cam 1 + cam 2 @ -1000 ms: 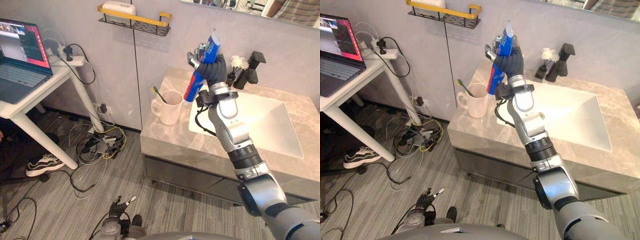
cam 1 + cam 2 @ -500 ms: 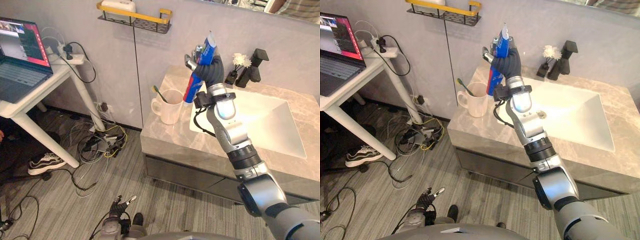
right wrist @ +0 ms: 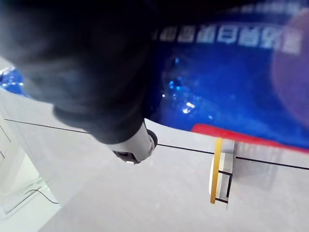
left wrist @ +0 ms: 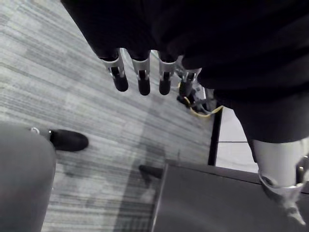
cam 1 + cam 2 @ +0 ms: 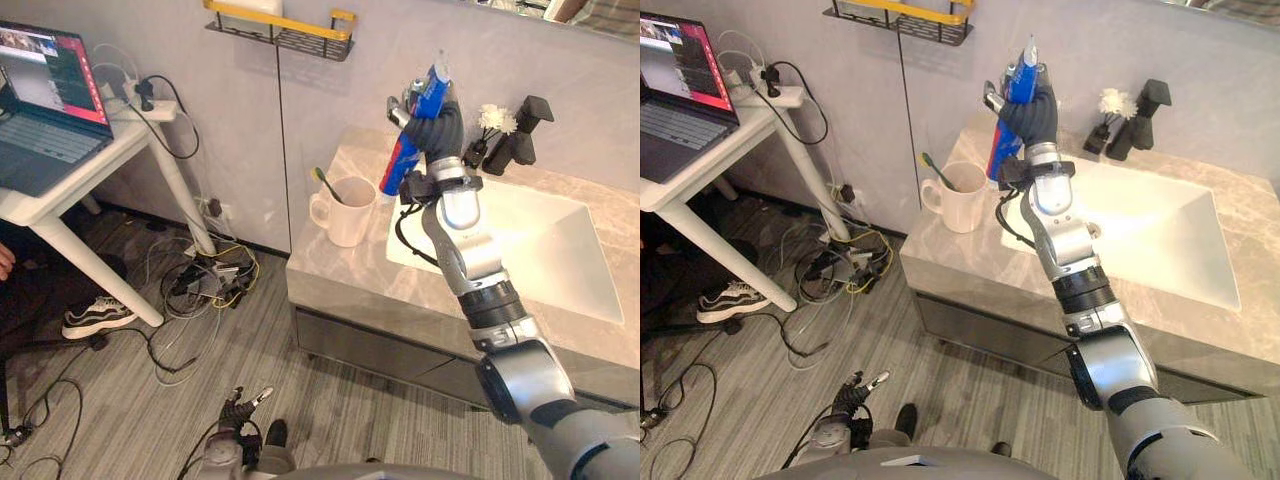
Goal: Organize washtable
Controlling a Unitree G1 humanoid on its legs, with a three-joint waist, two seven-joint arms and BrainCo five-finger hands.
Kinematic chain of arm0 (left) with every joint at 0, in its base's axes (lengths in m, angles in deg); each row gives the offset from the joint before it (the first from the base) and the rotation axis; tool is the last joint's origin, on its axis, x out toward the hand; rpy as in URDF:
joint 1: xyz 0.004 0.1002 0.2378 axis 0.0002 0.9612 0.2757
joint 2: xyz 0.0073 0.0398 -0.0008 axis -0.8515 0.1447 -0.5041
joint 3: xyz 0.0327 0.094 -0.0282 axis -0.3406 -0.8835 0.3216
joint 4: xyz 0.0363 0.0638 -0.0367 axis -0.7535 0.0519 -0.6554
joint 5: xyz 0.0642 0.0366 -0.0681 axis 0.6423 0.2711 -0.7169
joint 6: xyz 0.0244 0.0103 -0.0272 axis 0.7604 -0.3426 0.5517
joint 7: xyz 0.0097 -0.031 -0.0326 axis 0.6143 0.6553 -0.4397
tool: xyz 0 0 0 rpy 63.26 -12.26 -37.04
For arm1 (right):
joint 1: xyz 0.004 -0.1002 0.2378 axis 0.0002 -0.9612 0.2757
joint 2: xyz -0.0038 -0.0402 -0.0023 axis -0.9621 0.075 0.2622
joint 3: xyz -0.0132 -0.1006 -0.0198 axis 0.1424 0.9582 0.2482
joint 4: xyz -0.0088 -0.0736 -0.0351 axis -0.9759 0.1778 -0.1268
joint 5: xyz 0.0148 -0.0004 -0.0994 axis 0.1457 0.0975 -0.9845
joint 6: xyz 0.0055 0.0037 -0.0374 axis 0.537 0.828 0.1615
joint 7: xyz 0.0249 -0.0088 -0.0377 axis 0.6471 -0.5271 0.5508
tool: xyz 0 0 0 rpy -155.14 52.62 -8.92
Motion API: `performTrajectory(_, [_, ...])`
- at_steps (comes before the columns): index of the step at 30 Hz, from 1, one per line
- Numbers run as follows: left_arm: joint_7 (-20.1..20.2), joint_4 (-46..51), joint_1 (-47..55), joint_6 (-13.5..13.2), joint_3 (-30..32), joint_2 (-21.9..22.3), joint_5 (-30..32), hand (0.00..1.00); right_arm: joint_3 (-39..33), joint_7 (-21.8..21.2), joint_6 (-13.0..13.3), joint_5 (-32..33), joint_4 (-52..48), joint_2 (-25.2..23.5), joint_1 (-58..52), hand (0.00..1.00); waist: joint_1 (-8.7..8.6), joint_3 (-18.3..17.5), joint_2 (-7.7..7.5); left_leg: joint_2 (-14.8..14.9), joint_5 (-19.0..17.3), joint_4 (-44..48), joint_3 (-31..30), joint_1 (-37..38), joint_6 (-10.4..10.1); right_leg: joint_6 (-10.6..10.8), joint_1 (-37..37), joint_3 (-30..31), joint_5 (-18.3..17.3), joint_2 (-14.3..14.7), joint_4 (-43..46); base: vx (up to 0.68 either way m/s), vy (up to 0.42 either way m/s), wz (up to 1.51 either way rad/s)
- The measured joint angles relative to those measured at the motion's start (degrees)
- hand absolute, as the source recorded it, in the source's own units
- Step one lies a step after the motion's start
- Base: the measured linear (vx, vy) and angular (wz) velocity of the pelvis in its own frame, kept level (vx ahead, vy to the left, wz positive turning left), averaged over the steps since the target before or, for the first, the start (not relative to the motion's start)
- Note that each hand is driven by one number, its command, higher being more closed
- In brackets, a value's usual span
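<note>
Washtable: marble; mug holds toothbrush.
Right hand: curled round toothpaste tube, held up near mug.
Left hand: relaxed, empty.
Progress: tube not yet put away.

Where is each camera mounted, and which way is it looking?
Left eye view: on the head, looking down at the washtable; right robot hand grips a toothpaste tube near the mug.
Right eye view: beside it, same scene; left robot hand low over the floor.
Left wrist view: on that wrist, looking past straight fingers at the floor.
Right wrist view: on that wrist, facing the wall shelf past the tube.
Shared: tube and shelf, in both eye views too.
</note>
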Motion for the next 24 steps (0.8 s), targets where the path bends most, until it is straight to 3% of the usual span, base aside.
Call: performTrajectory(24, [-1.12, 2.19, -0.44, -0.37, 1.15, -0.61, -0.12, 0.0, 0.27, 0.95, -0.21, -2.19, 2.02, -0.31, 5.32, 1.0, 1.33, 3.51, -1.02, -0.04, -0.01, 0.05, -0.69, -1.0, 0.0, 0.02, -0.61, -0.74, -0.01, -0.02, 0.0, 0.0, -0.001, 0.01])
